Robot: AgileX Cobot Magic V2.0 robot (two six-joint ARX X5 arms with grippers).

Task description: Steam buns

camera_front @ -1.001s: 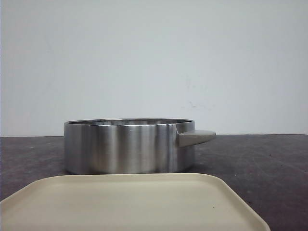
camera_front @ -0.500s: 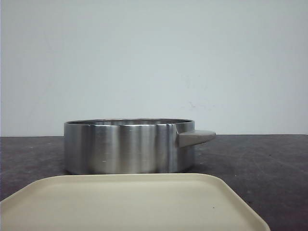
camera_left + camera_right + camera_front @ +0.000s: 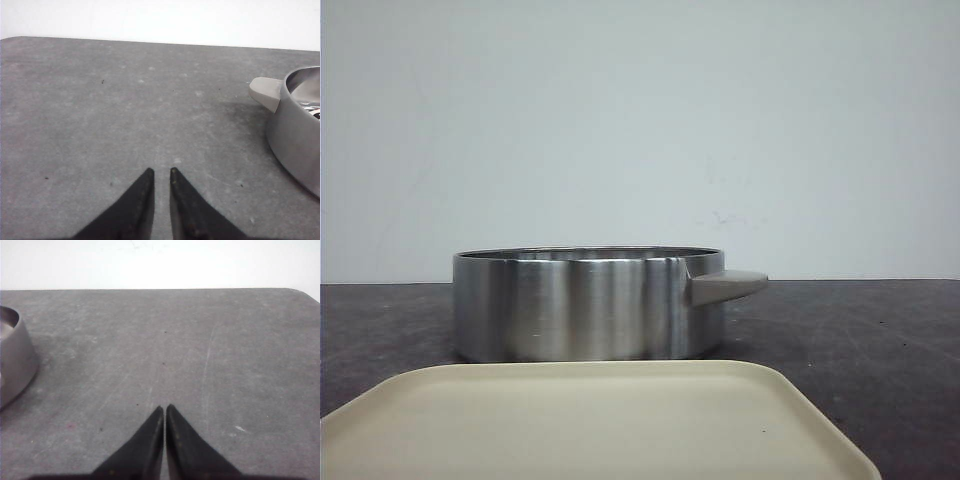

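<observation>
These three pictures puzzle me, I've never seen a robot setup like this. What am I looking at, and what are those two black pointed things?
It is a robot with two arms at a dark grey table. One picture looks forward from the robot's front: a shallow steel pot with a beige handle, and nearer the camera a cream tray. The other two come from cameras on each wrist. The black points are gripper fingers: the left gripper has a narrow gap between its tips, the right gripper is closed. Neither holds anything. Both hover over bare tabletop, with the pot at the edge of each view. No buns are visible in any of the pictures.
</observation>
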